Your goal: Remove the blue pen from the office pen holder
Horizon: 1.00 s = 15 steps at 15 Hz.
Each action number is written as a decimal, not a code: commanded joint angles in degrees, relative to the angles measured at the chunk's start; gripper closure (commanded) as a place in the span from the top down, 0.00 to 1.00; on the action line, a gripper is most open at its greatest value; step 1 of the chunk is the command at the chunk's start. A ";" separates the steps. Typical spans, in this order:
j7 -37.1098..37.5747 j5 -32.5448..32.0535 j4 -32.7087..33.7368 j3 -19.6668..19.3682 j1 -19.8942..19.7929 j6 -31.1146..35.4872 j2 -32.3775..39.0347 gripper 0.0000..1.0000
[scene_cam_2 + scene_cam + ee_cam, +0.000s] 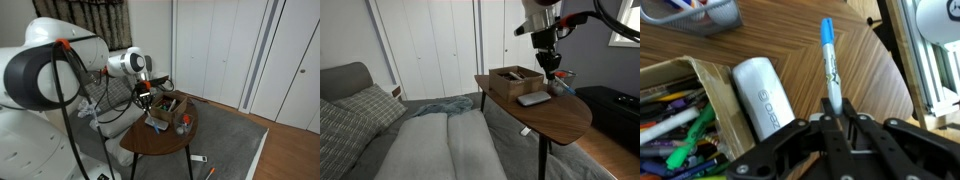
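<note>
Currently the gripper [837,113] is clenched on the blue pen [828,58]. In the wrist view its fingers pinch one end of the pen and the rest of the pen sticks out over bare wood of the counter [885,70]. The pen has a bright blue cap end and a white barrel w/ dark print.

Taking the brown box [725,105] as the landmark:
- **Brown box:** open-topped cardboard, w/ loose pens and markers in it (green, purple, yellow, white).
- **Grey slab:** the grey slab [765,95] lies flat just beside the box wall, approx parallel to it.
- **Blue pen:** it's on the far side of the slab from the box, apart from both. Can't tell if its free end touches the wood.
- **Office pen holder:** the office pen holder [702,16] is a grey mesh cup at the frame edge, just past one end of the box. It's well apart from the held pen and has other pens in it.

In both exterior views the gripper [552,64] [147,97] hangs over the counter [560,118] [155,143], right by the brown box [512,76] [172,104]. The arm comes down from above. The slab [532,98] lies beside the box toward the counter edge. The pen is small but can be picked out in these views.
</note>
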 commanded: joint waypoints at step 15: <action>-10.54 -1.35 14.52 5.58 3.09 -0.49 10.02 0.03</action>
